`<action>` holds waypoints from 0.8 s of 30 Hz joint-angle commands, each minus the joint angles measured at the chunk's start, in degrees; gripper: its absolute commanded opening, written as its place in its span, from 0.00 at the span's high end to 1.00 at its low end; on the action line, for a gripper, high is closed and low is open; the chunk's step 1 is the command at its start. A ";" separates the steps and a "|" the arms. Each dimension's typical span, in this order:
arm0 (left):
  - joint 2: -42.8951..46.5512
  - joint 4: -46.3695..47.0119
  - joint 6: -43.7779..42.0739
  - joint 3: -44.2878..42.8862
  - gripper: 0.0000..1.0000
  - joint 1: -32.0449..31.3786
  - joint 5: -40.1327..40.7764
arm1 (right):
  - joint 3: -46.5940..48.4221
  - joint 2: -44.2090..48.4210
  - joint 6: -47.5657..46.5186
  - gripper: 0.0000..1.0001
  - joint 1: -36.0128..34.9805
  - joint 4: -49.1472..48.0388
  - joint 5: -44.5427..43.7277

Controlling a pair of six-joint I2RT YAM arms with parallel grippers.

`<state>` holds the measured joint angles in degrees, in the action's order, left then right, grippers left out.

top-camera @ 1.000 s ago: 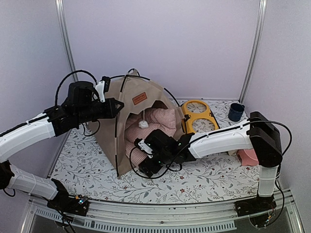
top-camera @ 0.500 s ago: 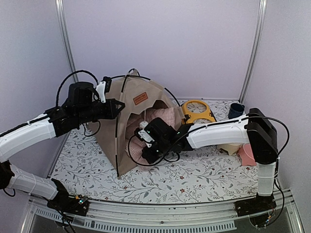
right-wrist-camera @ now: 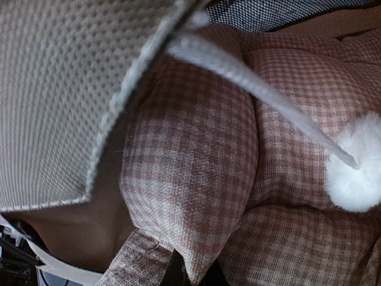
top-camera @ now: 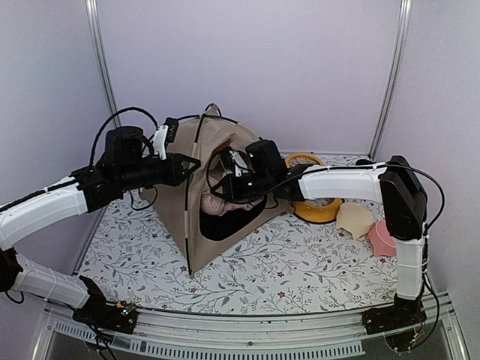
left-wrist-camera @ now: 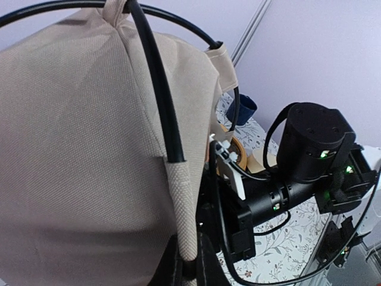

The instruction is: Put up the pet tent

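Top external view: your tan fabric pet tent (top-camera: pixel 196 217) with black poles stands left of centre on the floral table (top-camera: pixel 300 262), peak up, long axis vertical, doorway facing near-right. Your left gripper (top-camera: pixel 193 163) clamps its pole seam, and your right gripper (top-camera: pixel 225 184) pinches the pink checked cushion (top-camera: pixel 214 199) inside. Tugging the cushion could tip the tent.

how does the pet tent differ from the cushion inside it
The pet tent is plain tan; the cushion is pink checked. The pet tent stands upright, stretched on black poles; the cushion sits bunched and puffy inside. The pet tent is much larger, enclosing the cushion. Both are soft fabric.
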<state>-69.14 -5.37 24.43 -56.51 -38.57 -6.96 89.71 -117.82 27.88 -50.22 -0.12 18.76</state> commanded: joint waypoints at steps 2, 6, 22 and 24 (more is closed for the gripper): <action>1.16 2.04 -2.58 0.52 1.00 -1.23 -10.36 | 3.55 -4.90 2.87 1.00 -0.11 -10.63 1.11; 2.36 1.77 -2.91 -0.01 1.00 -1.00 -6.77 | 2.05 -6.82 1.29 1.00 -1.60 -10.69 1.38; 5.02 -2.00 -3.95 0.45 1.00 5.42 -4.82 | 3.23 -12.60 -12.31 0.98 -7.72 0.89 -3.76; 5.03 -2.24 -3.95 0.69 1.00 5.92 -4.93 | 3.74 -12.55 -13.70 0.96 -8.15 1.05 -2.09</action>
<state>-65.95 -8.51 22.26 -56.31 -33.93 -9.87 90.96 -129.51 19.00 -57.91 -1.98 16.99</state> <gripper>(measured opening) 0.059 0.035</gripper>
